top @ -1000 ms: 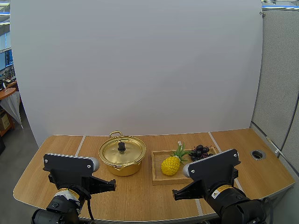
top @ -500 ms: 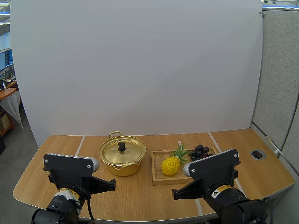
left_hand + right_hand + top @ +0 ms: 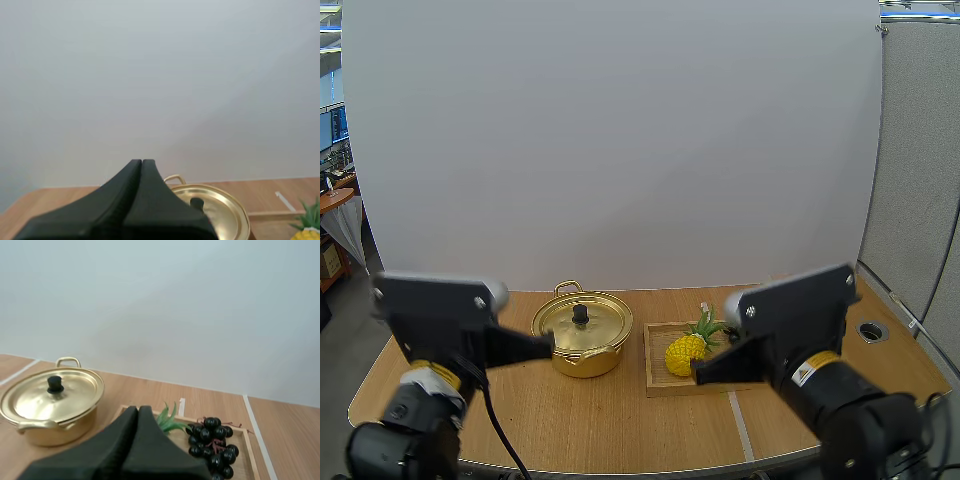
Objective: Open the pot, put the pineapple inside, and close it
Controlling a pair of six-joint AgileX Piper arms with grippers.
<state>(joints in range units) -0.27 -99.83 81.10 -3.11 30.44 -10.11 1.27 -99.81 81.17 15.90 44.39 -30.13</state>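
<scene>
A gold pot [image 3: 582,335] stands on the table with its lid on, a black knob [image 3: 580,314] on top. To its right a yellow pineapple [image 3: 686,352] with green leaves lies on a wooden tray [image 3: 658,380]. My left gripper [image 3: 549,346] is shut and hangs just left of the pot, its tips near the pot's rim. My right gripper [image 3: 698,374] is shut too, its tip in front of the pineapple. From the left wrist, the shut fingers [image 3: 141,167] point over the pot [image 3: 220,210]. The right wrist view has the shut fingers [image 3: 138,412] in front of the leaves [image 3: 167,420], pot [image 3: 52,402] beside.
A bunch of dark grapes [image 3: 750,324] lies at the tray's far right end, also near my right gripper as grapes [image 3: 215,447]. A round grommet hole [image 3: 872,329] sits in the table's right side. Bare wood lies in front of the pot and tray.
Both arms have risen. The left gripper's tip has come up beside the pot, and the right one's up in front of the pineapple. Pot, lid and pineapple have not moved.
</scene>
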